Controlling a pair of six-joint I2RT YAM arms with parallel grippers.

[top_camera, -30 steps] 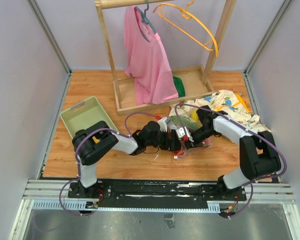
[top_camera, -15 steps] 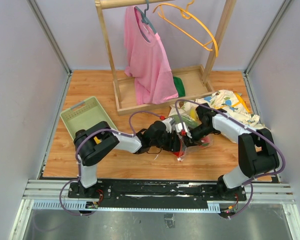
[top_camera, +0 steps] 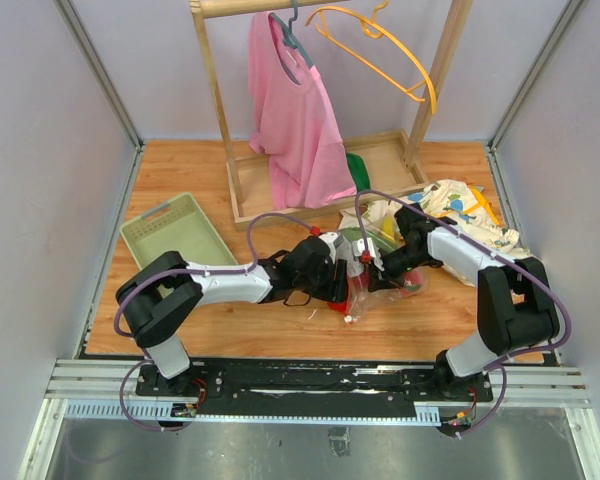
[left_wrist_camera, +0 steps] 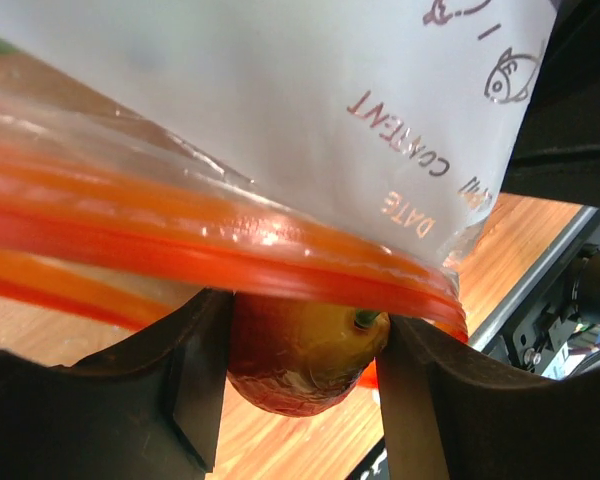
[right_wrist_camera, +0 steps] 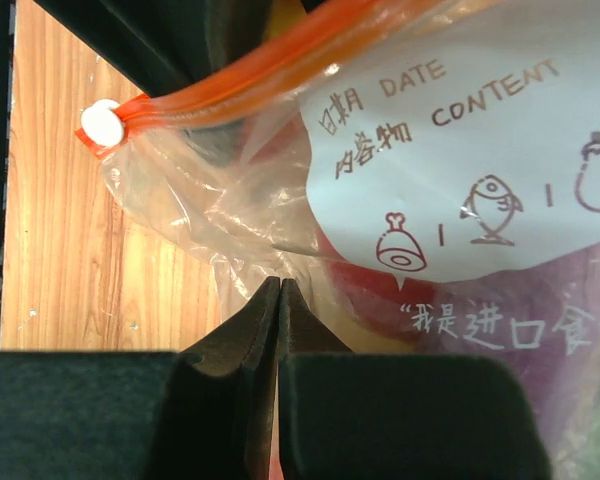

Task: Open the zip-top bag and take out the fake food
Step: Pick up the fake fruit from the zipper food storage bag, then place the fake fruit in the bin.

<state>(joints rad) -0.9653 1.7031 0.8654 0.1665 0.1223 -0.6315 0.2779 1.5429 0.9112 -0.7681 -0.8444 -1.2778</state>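
Evidently the two arms split the work. The right pincer (right_wrist_camera: 279, 296) has its fingers pressed flat together on a fold of clear film of the zip-top bag (right_wrist_camera: 230, 215), just below the white label (right_wrist_camera: 460, 140), seemingly to anchor the bag so it cannot slide over the bench (right_wrist_camera: 70, 260). Up and to the left of that pinch runs the orange zipper strip (right_wrist_camera: 240, 75), ending at its white slider (right_wrist_camera: 101, 122).

The left pincer (left_wrist_camera: 302, 335) meets the bag from the opposite side. Its fingers (left_wrist_camera: 185, 385) flank a red-and-yellow fruit (left_wrist_camera: 298, 365), one piece of the fake food, and appear clamped against it (whether bare or through the plastic, I cannot tell). The zipper strip crosses directly above that fruit, which suggests the piece sits at the bag's mouth. More food, purple and red, shows through the film to the right of the right pincer's tips.

I judge the step in hand to be drawing this fruit out against the right side's hold. Too sharp a tug could tear the thin film free of the pinch.
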